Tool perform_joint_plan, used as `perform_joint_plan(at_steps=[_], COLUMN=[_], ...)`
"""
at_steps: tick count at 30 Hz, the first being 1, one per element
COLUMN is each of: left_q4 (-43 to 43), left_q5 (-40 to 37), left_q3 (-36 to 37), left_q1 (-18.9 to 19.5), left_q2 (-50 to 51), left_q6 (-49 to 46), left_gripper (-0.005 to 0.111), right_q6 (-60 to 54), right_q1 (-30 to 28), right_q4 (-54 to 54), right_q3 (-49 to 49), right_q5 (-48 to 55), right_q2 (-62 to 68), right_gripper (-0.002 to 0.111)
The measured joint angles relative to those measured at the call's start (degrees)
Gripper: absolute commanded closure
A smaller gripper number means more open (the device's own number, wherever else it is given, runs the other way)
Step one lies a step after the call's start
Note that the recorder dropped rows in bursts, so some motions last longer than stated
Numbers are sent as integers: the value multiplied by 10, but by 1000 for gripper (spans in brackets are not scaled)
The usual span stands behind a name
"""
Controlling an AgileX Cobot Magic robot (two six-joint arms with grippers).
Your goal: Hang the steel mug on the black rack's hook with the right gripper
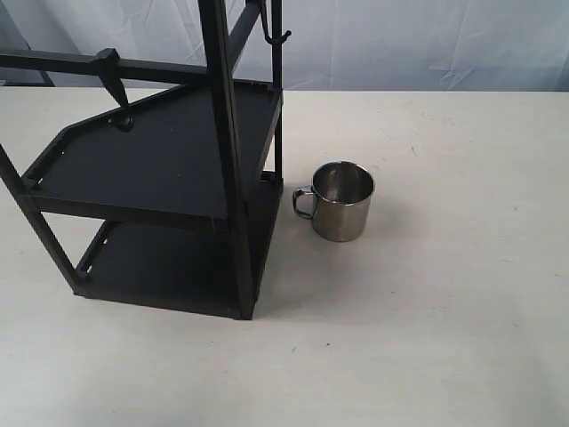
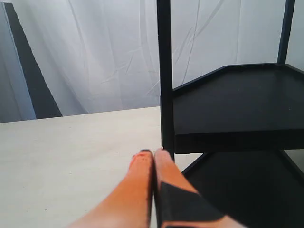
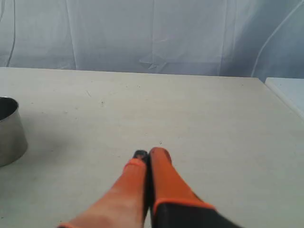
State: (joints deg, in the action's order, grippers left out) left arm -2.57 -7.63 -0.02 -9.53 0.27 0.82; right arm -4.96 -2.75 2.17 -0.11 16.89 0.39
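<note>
The steel mug stands upright on the table just right of the black rack, its handle turned toward the rack. Its side also shows at the edge of the right wrist view, the steel mug. The hook, a tapered peg with a square base, hangs from the rack's horizontal bar above the upper shelf. Neither gripper appears in the exterior view. My right gripper is shut and empty, well above the table, well apart from the mug. My left gripper is shut and empty, close to a rack post.
A thin curved wire hook hangs at the rack's top right. White cloth backs the pale table. The table's right edge shows in the right wrist view.
</note>
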Motion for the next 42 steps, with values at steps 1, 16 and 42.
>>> perform_joint_plan(at_steps=[1, 16, 42], left_q4=[0, 0, 0], left_q5=[0, 0, 0], left_q3=[0, 0, 0], left_q1=[0, 0, 0], left_q2=[0, 0, 0], left_q6=[0, 0, 0], left_gripper=[105, 105, 105], right_q6=[-2, 135, 191], right_q1=[0, 0, 21], right_q4=[-6, 343, 10], right_q3=[0, 0, -358], right_q5=[0, -250, -41], right_q2=[0, -1, 489], right_gripper=[106, 106, 107])
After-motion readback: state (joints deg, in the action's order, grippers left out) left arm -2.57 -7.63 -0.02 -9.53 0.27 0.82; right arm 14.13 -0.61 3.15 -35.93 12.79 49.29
